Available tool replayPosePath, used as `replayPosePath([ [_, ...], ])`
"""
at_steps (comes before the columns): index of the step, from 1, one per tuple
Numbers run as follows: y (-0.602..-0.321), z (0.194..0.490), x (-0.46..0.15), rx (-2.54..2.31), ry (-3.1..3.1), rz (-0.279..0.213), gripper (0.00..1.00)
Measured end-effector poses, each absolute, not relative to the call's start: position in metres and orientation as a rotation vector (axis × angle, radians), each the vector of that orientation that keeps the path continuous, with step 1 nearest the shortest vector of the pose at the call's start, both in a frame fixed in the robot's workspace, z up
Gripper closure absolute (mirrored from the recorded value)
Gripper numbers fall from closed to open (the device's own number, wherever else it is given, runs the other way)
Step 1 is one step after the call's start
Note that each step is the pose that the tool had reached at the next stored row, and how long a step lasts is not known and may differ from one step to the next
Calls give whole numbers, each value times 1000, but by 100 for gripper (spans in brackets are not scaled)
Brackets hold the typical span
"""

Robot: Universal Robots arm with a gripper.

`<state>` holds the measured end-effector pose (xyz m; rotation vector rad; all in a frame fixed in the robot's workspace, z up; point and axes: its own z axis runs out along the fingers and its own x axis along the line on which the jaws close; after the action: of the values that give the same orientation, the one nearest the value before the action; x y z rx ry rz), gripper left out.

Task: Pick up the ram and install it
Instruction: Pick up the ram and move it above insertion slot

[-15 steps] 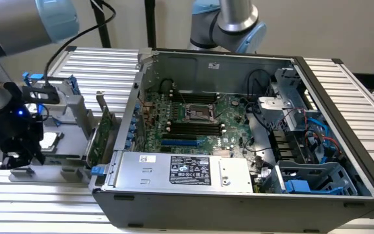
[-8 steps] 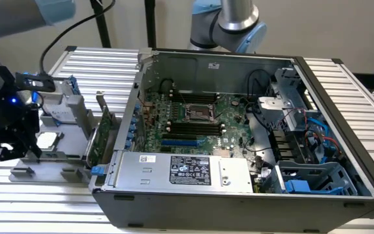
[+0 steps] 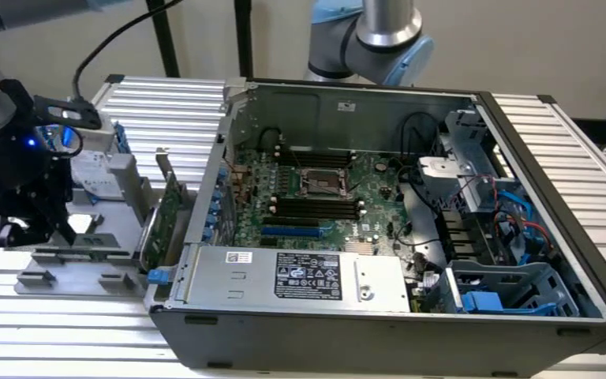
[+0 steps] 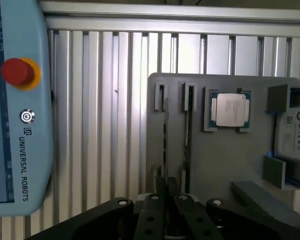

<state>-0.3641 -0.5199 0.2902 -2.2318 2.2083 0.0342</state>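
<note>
The ram [image 4: 165, 130] is held in my gripper above an empty slot of the grey holder tray [image 4: 215, 165], seen as a thin dark line. A second thin stick [image 4: 186, 127] stands in the neighbouring slot. My gripper [image 4: 167, 186] hovers above the tray's near end, roughly in line with the empty slot. Its fingers are close together with the ram between them. In the exterior view my gripper [image 3: 24, 233] hangs over the tray [image 3: 72, 264] at the exterior view's left, beside the open computer case. The black motherboard slots [image 3: 308, 209] lie in the middle of the case.
A square silver processor [image 4: 230, 110] and a hard drive [image 4: 292, 132] sit in the same tray. A green expansion card [image 3: 161, 217] stands upright between the tray and the case wall [image 3: 218, 158]. A blue teach pendant [image 4: 20, 100] with a red button lies beside the tray.
</note>
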Motion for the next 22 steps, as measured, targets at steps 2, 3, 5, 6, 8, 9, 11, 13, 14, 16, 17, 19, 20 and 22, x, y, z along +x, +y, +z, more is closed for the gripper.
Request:
replayPosePath([
  [2, -520, 297, -356, -2231, 2208, 35, 100],
  [3, -520, 301, -352, -2231, 2207, 36, 100],
  [5, -520, 309, -343, -2230, 2207, 37, 100],
  [6, -520, 313, -339, -2230, 2207, 38, 100],
  [8, -520, 322, -330, -2230, 2206, 39, 100],
  [9, -520, 327, -325, -2230, 2206, 39, 100],
  [11, -520, 336, -316, -2230, 2206, 39, 100],
  [13, -520, 345, -307, -2230, 2206, 39, 100],
  [14, -520, 350, -302, -2230, 2206, 39, 100],
  [16, -520, 359, -293, -2230, 2206, 39, 100],
  [17, -520, 363, -288, -2229, 2206, 39, 100],
  [19, -520, 373, -279, -2230, 2206, 39, 100],
  [20, -520, 377, -275, -2229, 2206, 40, 100],
  [22, -520, 386, -266, -2229, 2206, 40, 100],
])
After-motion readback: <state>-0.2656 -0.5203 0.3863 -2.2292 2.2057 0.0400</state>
